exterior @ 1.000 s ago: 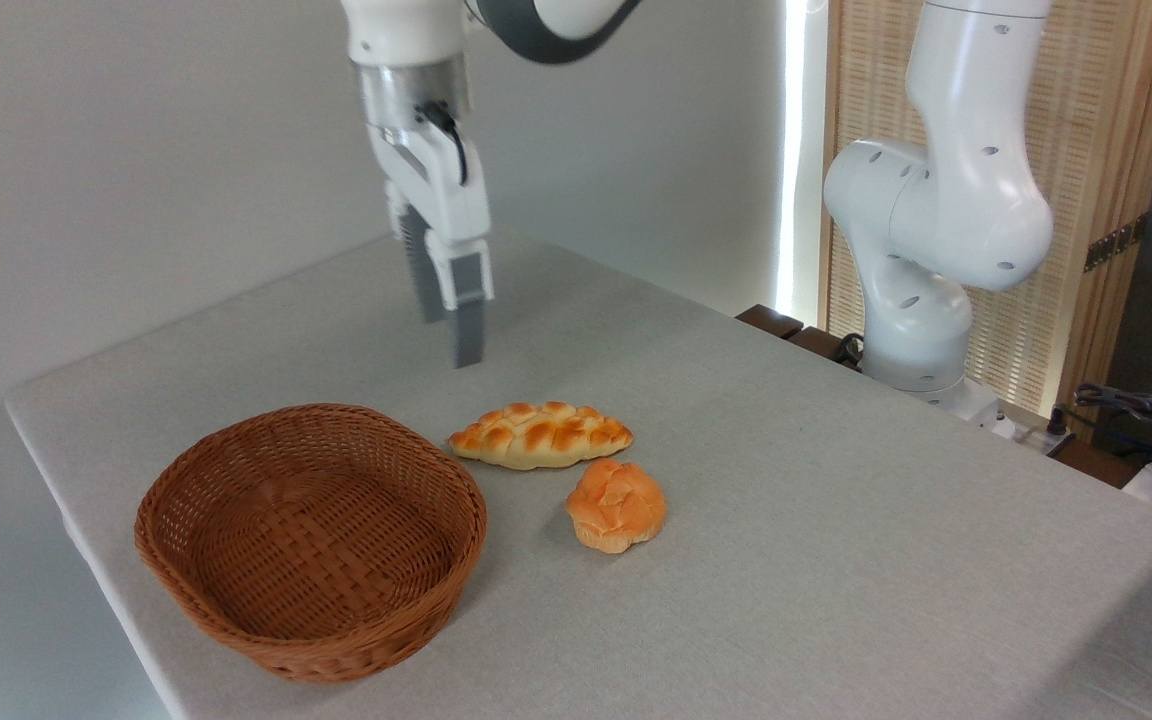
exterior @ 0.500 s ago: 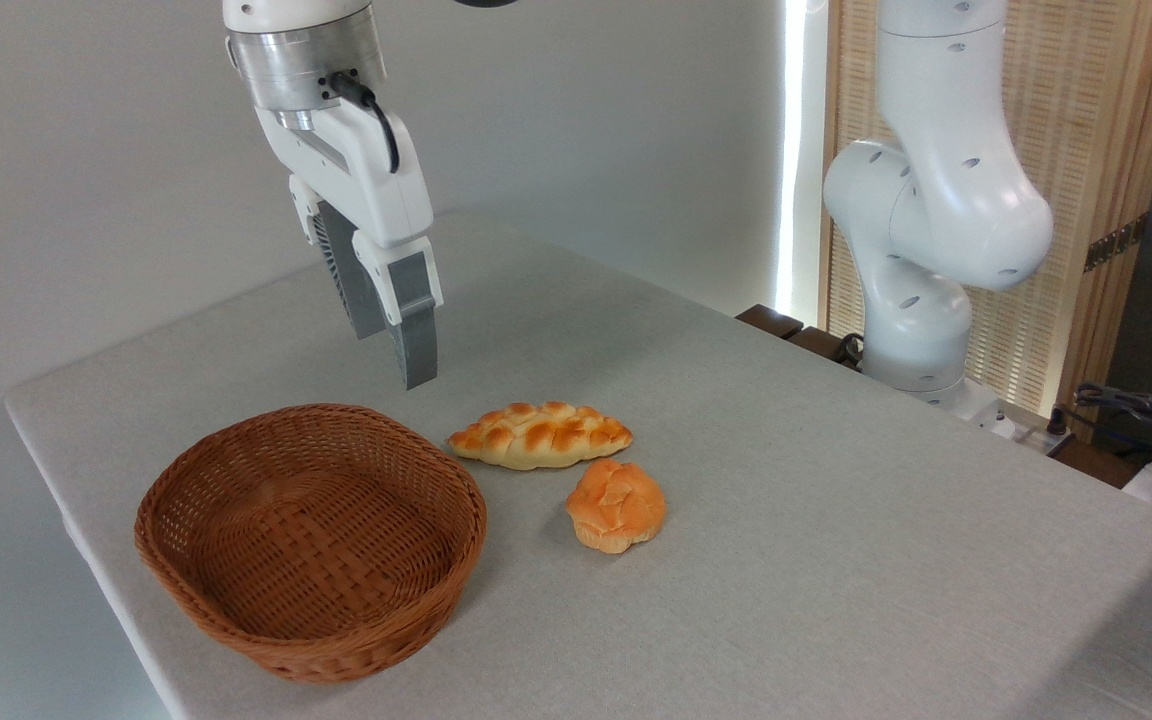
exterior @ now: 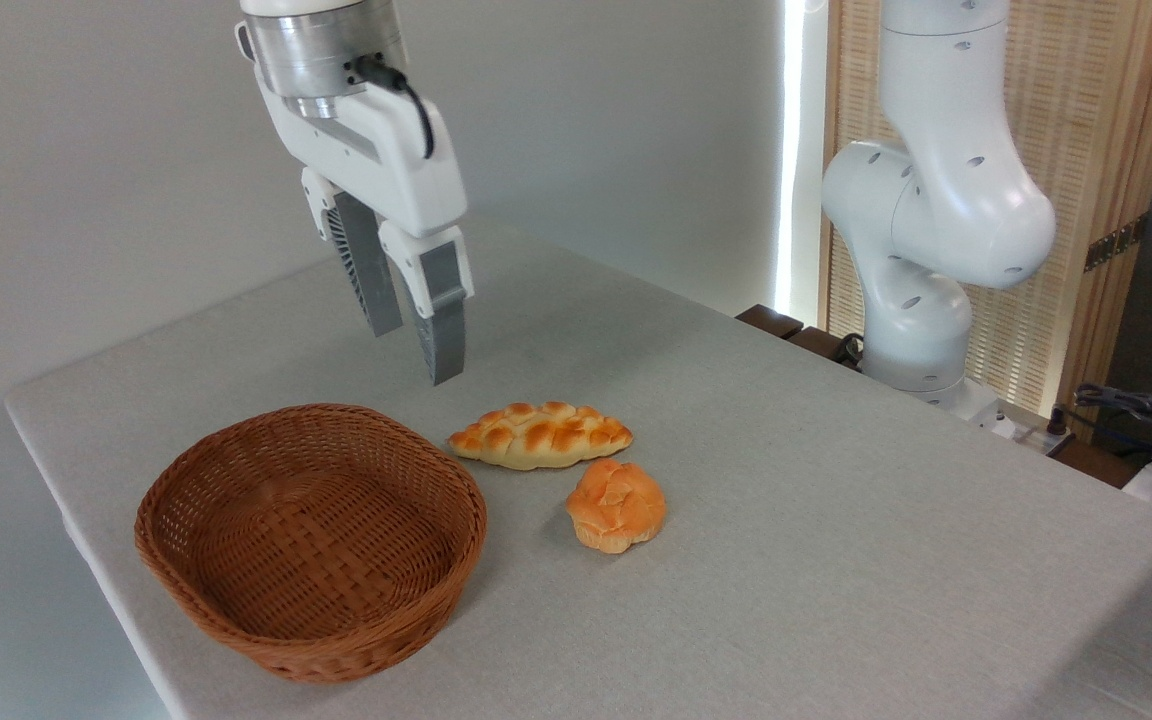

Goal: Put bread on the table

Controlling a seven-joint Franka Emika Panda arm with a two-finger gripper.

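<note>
From the fixed camera, the gripper (exterior: 414, 352) has swung back toward the right over the last half second, after first sweeping left and forward; it hangs empty in the air above the gap between the wicker basket (exterior: 311, 540) and the braided loaf (exterior: 541, 435), fingers slightly apart with nothing between them. The loaf has not moved: it lies flat on the grey table (exterior: 836, 520), just beside the basket's rim and close to the round orange bun (exterior: 616, 504), whether touching I cannot tell. The basket is empty, so the bread is still outside it, and the arm looks to be pulling away. The arm's upper links are cut off at the top edge, and clutter at far right is too small to name.
</note>
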